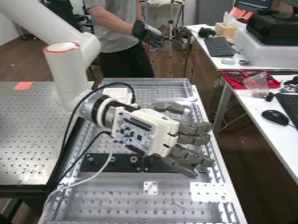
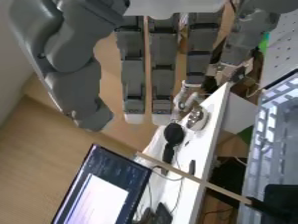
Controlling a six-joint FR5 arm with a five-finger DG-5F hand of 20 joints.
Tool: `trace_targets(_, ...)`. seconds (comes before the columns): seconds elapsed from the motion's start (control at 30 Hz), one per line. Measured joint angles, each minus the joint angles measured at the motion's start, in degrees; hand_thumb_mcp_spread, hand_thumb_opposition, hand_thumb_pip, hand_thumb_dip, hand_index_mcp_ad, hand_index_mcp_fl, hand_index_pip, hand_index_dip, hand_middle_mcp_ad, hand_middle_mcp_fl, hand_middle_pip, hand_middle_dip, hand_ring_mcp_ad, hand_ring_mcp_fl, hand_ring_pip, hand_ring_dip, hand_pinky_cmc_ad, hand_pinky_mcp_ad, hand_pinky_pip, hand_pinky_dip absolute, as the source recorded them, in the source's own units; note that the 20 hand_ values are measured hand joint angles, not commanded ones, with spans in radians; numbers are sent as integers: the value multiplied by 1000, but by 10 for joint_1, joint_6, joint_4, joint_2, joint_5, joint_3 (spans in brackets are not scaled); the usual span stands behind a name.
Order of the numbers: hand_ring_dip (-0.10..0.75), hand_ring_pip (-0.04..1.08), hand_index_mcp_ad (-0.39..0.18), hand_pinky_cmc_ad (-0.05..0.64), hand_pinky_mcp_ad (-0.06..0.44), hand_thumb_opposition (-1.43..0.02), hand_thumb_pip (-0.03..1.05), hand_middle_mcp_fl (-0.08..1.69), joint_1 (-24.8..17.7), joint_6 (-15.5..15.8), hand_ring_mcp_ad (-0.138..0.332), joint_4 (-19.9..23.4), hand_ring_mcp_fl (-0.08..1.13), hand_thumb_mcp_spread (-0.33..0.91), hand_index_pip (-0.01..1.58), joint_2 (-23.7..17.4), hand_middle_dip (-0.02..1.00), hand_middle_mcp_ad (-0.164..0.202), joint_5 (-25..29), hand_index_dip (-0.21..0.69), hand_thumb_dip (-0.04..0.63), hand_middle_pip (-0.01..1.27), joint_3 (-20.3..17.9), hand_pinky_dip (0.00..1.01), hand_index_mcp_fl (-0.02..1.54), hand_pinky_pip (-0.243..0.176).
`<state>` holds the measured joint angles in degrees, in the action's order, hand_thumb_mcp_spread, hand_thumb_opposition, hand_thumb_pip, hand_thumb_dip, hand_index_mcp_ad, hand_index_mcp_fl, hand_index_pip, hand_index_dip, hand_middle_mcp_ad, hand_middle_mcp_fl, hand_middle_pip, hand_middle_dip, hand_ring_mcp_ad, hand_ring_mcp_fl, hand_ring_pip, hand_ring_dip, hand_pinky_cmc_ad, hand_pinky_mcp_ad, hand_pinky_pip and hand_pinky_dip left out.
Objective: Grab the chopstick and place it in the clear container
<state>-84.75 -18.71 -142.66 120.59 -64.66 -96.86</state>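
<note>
- robot hand (image 2: 162,82) spread, fingers straight, holding nothing
- chopstick (image 2: 193,177) ungrasped, apart from the fingers
- grasping and placing both appear left to do

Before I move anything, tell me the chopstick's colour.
The chopstick is light tan, like bare wood; the wrist view shows it best.

We see hand (image 1: 159,134) with straight fingers (image 2: 162,75), apart from white desk (image 2: 207,145). Thin wooden chopstick (image 2: 193,177) slants across our sight of desk. Monitor (image 2: 100,185) stands to one side of desk, metal bench (image 2: 266,131) to other.
</note>
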Motion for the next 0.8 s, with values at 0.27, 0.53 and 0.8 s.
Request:
trace_targets(0.27, 223, 105, 10, 248, 265, -775, 742, 545, -8, -27, 148, -14, 265, 422, 937, 19, 543, 91, 31, 31, 290, 311, 15, 155, 251, -51)
trace_targets(0.53, 278, 108, 10, 232, 265, -775, 737, 492, -17, -43, 152, -29, 298, 468, 1143, 36, 574, 91, 43, 31, 290, 476, 35, 155, 155, -42)
trace_targets(0.8, 318, 103, -9, 232, 265, -775, 663, 450, -22, -44, 133, -33, 318, 499, 1236, 45, 607, 91, 46, 31, 290, 532, 45, 155, 143, -31)
